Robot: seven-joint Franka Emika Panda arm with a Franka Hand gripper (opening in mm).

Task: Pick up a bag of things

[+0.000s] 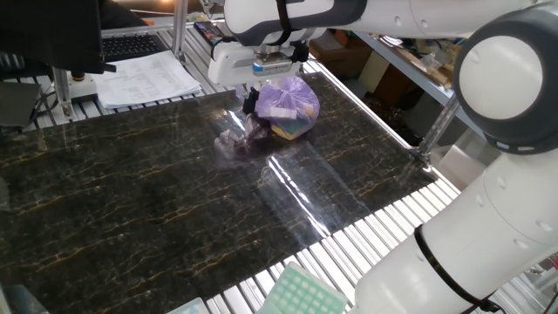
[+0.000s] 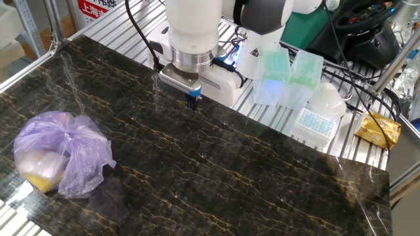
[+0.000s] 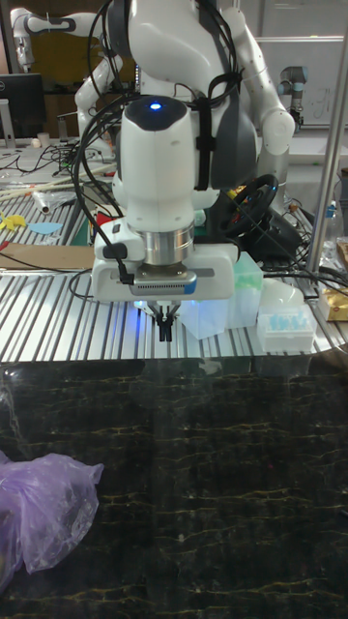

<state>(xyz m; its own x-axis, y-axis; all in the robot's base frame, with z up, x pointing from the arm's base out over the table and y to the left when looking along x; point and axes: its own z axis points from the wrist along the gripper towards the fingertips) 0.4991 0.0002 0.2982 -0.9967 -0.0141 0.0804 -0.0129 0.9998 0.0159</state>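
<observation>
Your gripper (image 2: 193,101) hangs above the far edge of the dark marble-patterned tabletop (image 2: 216,170), its two fingers pressed together with nothing between them. The lilac plastic bag (image 2: 58,152) sits well apart from it, near the tabletop's corner, lumpy, knotted at the top, with something yellow showing through its lower side. In one fixed view you see a white item inside it and a small clear plastic wad (image 1: 231,139) just beside it.

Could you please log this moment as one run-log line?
phase: pre-grasp | gripper: fingers shut, empty, above table | purple bag: on table, ungrasped
</observation>
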